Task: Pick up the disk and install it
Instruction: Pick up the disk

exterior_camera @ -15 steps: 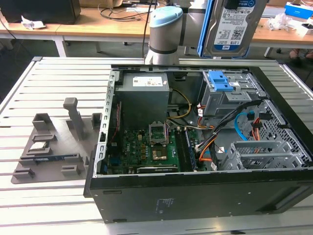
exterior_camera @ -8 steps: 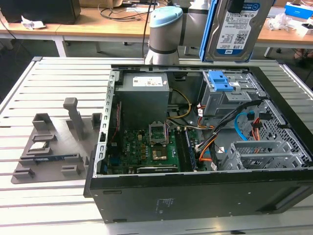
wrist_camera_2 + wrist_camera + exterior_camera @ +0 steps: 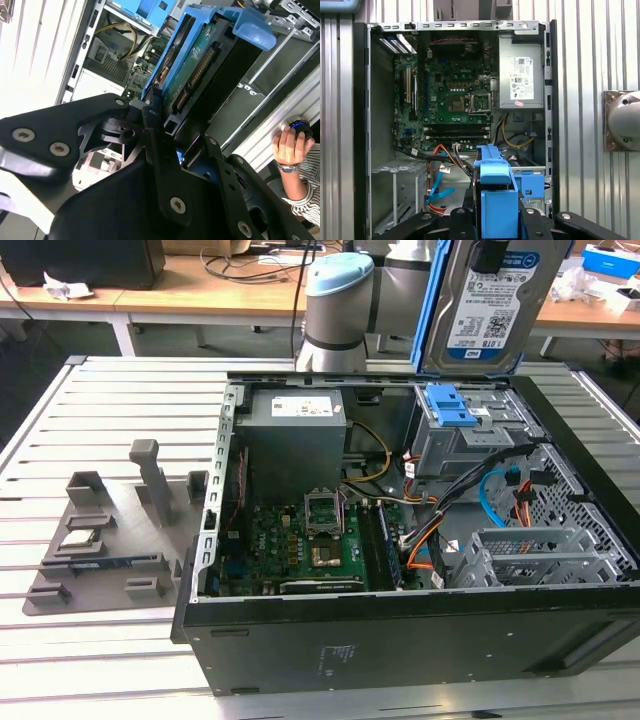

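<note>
Exterior view shows the printed label of the silver-grey, blue-framed hard disk (image 3: pixel 490 310); second wrist view, its green underside — black pincer (image 3: pixel 159 117) clenched on it.

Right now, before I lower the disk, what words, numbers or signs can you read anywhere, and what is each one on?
Little text is legible.
White-and-blue label on the disk: "1.0TB"; finer print and a barcode, too small to read.
White label on the power supply: lines of print, too small to read.
Motherboard: white "DELL"; other markings, too small to read.
Case outer panel: a small marking, too faint to read.
</note>
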Robot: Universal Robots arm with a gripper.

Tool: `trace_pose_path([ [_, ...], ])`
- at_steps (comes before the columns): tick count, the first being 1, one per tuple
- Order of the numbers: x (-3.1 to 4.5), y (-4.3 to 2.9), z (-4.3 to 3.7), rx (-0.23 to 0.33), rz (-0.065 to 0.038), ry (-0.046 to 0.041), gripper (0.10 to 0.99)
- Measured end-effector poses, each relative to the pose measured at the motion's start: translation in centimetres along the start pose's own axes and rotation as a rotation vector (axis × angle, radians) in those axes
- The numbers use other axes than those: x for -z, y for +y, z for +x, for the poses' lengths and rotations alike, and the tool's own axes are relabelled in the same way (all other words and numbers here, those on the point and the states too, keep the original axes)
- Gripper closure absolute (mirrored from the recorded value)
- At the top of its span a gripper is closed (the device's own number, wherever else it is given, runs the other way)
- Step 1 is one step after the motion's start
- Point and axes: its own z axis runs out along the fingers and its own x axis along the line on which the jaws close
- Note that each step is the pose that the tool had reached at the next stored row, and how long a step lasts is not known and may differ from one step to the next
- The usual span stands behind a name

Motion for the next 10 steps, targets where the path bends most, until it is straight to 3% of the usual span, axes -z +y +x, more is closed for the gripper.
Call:
trace_pose_path([
  [10,-0.06,-0.04,2.24,0.000,0.000,0.0000,0.722],
])
